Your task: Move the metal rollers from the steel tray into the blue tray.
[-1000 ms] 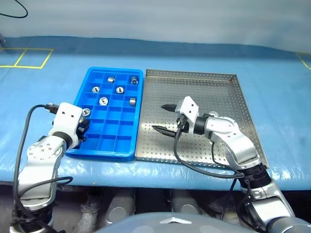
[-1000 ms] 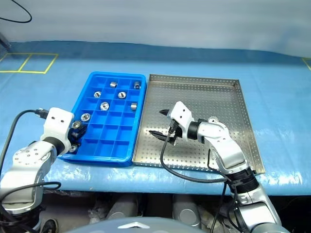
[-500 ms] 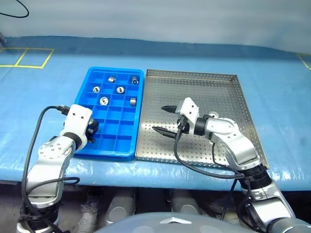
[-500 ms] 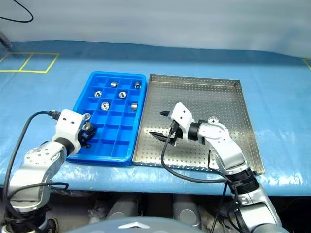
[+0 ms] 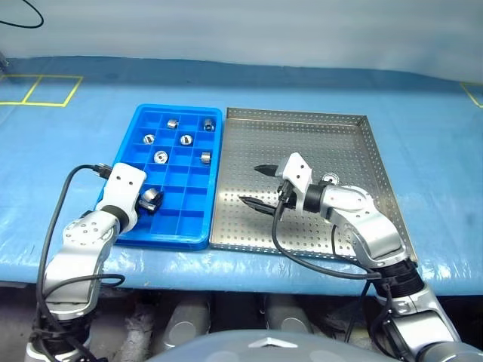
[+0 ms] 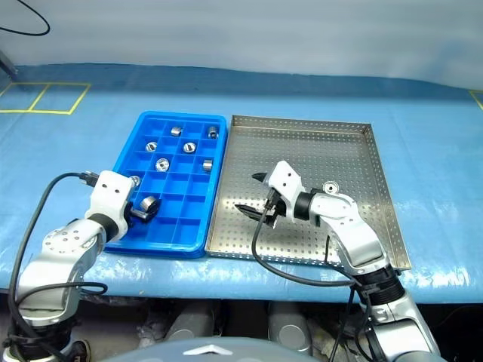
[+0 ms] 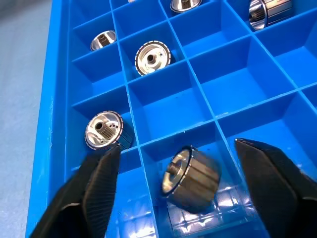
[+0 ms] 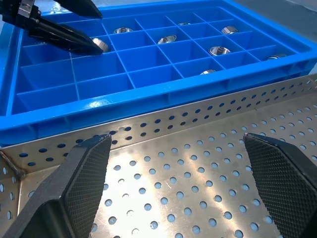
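Ribbed shiny roller in gridded blue tray.

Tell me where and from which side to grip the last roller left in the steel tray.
Grip the roller across its curved outer wall, coming from above. It seems to sit hole-up on the steel tray, clear of the rim, just behind the open right pincer.

Between my spread left fingers, a shiny metal roller lies tilted in a compartment of the blue tray, among other filled cells. One roller remains on the steel tray.
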`<state>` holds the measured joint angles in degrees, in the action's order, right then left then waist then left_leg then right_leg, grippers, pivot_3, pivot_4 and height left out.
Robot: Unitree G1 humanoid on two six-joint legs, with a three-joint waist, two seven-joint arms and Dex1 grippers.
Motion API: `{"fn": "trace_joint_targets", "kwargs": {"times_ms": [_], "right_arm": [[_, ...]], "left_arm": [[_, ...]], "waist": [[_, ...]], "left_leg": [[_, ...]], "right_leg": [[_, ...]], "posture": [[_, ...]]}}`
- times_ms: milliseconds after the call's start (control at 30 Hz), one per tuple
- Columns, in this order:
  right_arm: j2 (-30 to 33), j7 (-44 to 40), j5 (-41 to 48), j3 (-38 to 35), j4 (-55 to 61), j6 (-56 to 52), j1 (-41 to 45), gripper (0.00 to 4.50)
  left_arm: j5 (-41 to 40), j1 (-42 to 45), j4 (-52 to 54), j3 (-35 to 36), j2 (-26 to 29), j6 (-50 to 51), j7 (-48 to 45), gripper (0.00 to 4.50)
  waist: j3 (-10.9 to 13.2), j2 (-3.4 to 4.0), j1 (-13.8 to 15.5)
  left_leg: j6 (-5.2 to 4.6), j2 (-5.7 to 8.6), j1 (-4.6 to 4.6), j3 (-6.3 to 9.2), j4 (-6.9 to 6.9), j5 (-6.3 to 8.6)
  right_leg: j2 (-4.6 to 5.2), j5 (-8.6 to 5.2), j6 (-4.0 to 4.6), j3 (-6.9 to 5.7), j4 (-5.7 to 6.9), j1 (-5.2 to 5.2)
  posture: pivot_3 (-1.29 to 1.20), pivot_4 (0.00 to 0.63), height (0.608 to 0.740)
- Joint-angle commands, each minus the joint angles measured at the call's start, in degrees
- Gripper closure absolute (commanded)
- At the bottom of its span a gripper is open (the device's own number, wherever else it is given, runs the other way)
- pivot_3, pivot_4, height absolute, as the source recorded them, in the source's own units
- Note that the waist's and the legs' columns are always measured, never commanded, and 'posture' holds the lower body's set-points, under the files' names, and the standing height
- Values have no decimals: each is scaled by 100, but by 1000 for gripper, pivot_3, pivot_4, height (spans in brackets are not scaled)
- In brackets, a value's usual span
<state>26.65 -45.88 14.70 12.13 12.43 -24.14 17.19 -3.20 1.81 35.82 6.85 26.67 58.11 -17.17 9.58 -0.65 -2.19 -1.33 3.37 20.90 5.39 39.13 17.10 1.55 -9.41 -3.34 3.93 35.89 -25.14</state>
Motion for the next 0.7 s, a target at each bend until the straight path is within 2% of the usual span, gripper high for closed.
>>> {"fn": "trace_joint_targets", "kwargs": {"times_ms": [33, 133, 300, 433, 700], "right_arm": [[-18, 167, 34, -249, 268, 102, 35, 0], [-49, 601, -90, -491, 193, -6, 58, 0], [152, 1031, -263, -764, 192, -375, -77, 0], [368, 1144, -258, -913, 531, -706, -394, 0], [107, 1444, -88, -1103, 572, -987, -743, 0]], "left_arm": [[-35, 244, 47, 224, -119, -586, 122, 380], [-355, 469, 86, 141, -338, -1146, -110, 380], [-1058, 849, -15, -446, -711, -1887, -860, 380], [-1318, 1066, -331, -1120, -402, -2033, -1677, 380], [-1343, 1160, -723, -1383, 1, -2310, -2122, 380]], "waist": [[-1, -1, 3], [-1, -1, 4], [-1, -2, -13], [-3, 2, -135], [-2, 3, -515]], "left_leg": [[1, 0, 0, 2, 0, -1], [12, 0, 1, -1, 0, -7], [14, 3, 3, -8, 1, -8], [11, -1, 3, -16, -3, -7], [-16, -8, -10, -28, 3, 6]], "right_leg": [[0, 1, 1, -2, 0, 1], [2, 2, 4, -1, 0, 0], [5, 3, 4, 1, -6, 3], [-2, 2, 4, 8, -5, -2], [-16, 2, -1, 20, 0, 8]], "posture": [[-76, 150, 740], [-86, 150, 740], [-141, 150, 740], [-173, 150, 740], [-238, 150, 740]]}}
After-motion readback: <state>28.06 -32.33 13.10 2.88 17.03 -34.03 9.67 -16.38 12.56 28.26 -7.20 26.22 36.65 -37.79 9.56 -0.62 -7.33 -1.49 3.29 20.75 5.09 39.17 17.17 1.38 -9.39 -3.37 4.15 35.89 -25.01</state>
